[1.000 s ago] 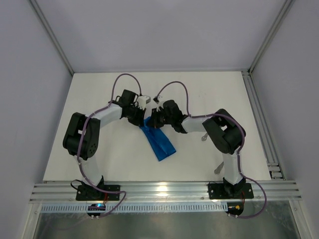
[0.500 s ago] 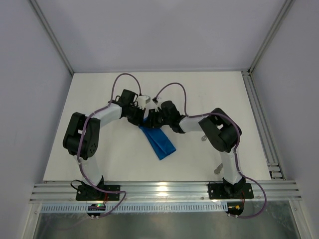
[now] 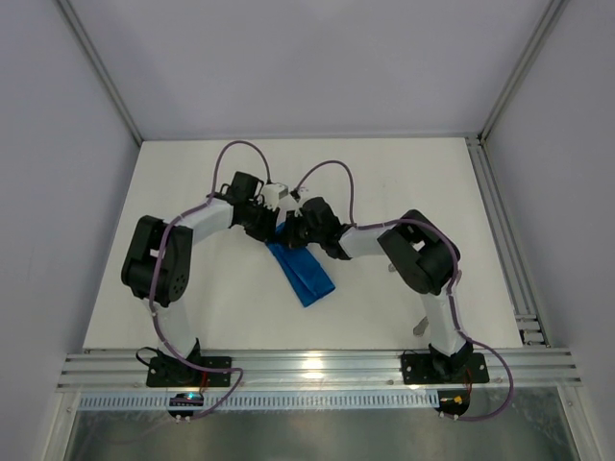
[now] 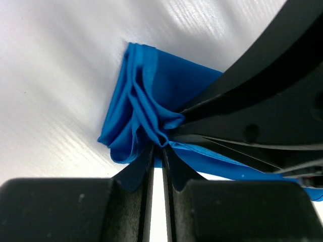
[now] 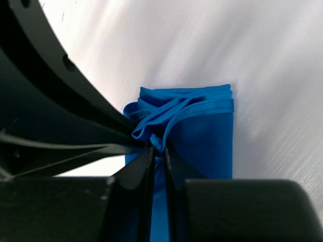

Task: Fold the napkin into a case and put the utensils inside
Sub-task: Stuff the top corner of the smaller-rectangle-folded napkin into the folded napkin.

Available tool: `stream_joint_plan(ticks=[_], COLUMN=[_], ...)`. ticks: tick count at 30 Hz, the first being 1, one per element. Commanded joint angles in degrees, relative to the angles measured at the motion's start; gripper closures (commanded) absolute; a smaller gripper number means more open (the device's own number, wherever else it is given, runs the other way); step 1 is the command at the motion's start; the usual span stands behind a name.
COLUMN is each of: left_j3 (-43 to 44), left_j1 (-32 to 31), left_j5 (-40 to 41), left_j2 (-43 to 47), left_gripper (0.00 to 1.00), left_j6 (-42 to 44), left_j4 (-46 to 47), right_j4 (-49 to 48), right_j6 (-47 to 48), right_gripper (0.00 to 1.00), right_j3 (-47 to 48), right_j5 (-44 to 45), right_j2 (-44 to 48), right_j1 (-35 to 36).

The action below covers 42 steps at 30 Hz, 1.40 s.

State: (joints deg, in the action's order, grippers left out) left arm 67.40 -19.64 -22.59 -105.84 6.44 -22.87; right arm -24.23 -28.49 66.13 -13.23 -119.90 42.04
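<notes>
The napkin (image 3: 303,274), where's it lying from where you stand?

On the white surface (image 3: 192,192), off to the left of the right arm's base (image 3: 437,367) and farther out. It's a narrow, flat blue strip, folded in layers.

Which way does it run?

Slantwise. The near end points roughly back toward that base, and the far end points away from it, up and to the left.

And the arms?

Both bend in over the end farthest from the base. The left fingers (image 4: 139,169) are pressed nearly together on a bunched fold of the cloth. The right fingers (image 5: 137,169) pinch the same rumpled end from the other side. The layers there are puckered, and the rest lies flat.

Any cutlery?

One slim grey piece (image 3: 419,327) lies near the base, well apart from the strip. It's too small to tell what kind. Whether anything sits between the layers, I can't tell.
</notes>
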Motion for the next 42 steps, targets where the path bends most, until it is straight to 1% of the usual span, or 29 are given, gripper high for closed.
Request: stream_joint_plan(ticks=[1, 3, 5, 6, 9, 13, 17, 20, 23, 27, 30, 31, 32, 34, 36, 39, 42], left_j3=[2.3, 2.3, 2.3, 2.3, 2.2, 2.1, 2.6, 2.7, 3.3, 4.1, 4.6, 4.8, 5.2, 5.4, 5.6, 6.2, 6.1], left_j1=[-0.4, 0.0, 0.6, 1.0, 2.6, 3.4, 3.4, 3.4, 3.1, 1.8, 1.4, 1.4, 1.4, 1.4, 1.4, 1.4, 1.4], left_j5=[-3.9, -3.9, -3.4, -3.3, -2.2, -0.1, -0.5, -1.8, -4.4, -4.1, -3.4, -2.6, -2.2, -1.2, -0.5, -0.1, -0.2], left_j2=[-0.4, -0.4, -0.2, 0.4, 2.5, 4.4, 3.5, 3.0, 3.6, 3.7, 1.8, 1.2, 0.7, -0.3, -1.0, -2.2, -2.6], left_gripper=[0.89, 0.87, 0.83, 0.80, 0.78, 0.77, 0.80, 0.79, 0.65, 0.58, 0.59, 0.60, 0.64, 0.68, 0.75, 0.83, 0.87], left_j6=[0.2, 0.3, 0.8, 0.9, 2.1, 4.5, 4.7, 4.1, 3.6, 4.8, 5.4, 5.3, 5.3, 5.0, 4.7, 4.8, 4.9], left_j4=[0.0, -0.2, -0.7, -1.1, -2.4, -3.7, -4.4, -4.1, -3.8, -4.1, -4.6, -4.8, -4.7, -4.6, -4.1, -4.3, -4.0], right_j4=[0.0, -0.3, -0.9, -1.9, -5.1, -9.4, -10.8, -12.4, -13.7, -12.7, -12.2, -12.2, -12.1, -12.3, -12.2, -11.3, -10.6], right_j6=[-0.1, -0.1, -0.2, -0.2, -2.3, -4.0, -3.2, -3.2, -2.8, -2.7, -3.0, -3.1, -3.1, -3.3, -3.4, -3.7, -3.2], right_gripper=[0.88, 0.94, 0.96, 0.96, 0.96, 0.96, 0.96, 0.96, 0.96, 0.94, 0.89, 0.86, 0.85, 0.85, 0.84, 0.73, 0.72], right_j3=[2.1, 1.8, 0.6, 0.1, -2.3, -4.8, -4.9, -5.7, -6.3, -5.0, -5.0, -5.1, -5.3, -6.0, -6.2, -5.9, -6.3], right_j5=[5.1, 5.5, 5.8, 5.9, 4.8, 1.1, -1.9, -3.1, -5.0, -7.3, -7.2, -7.0, -6.7, -6.3, -6.6, -7.4, -7.2], right_j2=[-1.5, -1.2, -0.6, 0.0, 0.9, 1.6, 2.3, 3.2, 3.7, 3.1, 2.8, 3.0, 3.3, 3.7, 4.0, 4.1, 4.6], right_j1=[0.5, 0.5, 0.3, 0.2, -0.9, -2.1, -2.1, -2.4, -2.6, -2.9, -3.2, -3.4, -3.5, -3.6, -3.8, -4.2, -4.3])
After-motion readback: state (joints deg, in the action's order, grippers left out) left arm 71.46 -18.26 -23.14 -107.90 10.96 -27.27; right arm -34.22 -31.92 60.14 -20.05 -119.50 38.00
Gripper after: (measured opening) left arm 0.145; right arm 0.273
